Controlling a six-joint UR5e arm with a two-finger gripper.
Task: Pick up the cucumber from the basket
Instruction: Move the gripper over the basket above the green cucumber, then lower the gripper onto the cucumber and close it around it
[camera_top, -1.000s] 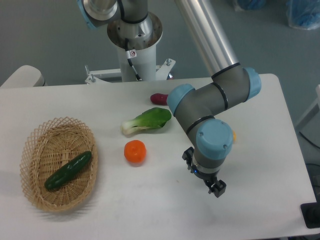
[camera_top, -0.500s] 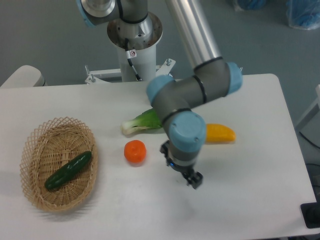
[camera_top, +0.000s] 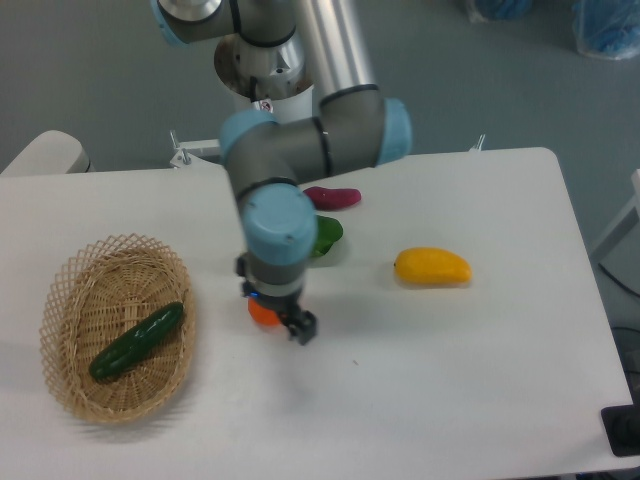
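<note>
My cucumber (camera_top: 136, 342) looks like smooth glossy plastic, dark green with a bit of shine. The basket (camera_top: 70, 300) is rough woven wicker, matt straw tone, open weave at the rim. Table (camera_top: 480, 400) is plain matt white. My arm (camera_top: 300, 150) is grey matt shell with pale blue plastic caps, brushed shiny metal tube above.

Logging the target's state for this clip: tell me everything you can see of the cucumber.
The cucumber is dark green, smooth and glossy, like plastic, long with rounded ends and no visible damage. It lies flat inside the basket, slanted from lower left to upper right, spanning much of the basket's floor. Its upper end sits near the right-hand rim. Only the wicker touches it; the tool is off to the right above the table, well clear of it.
</note>
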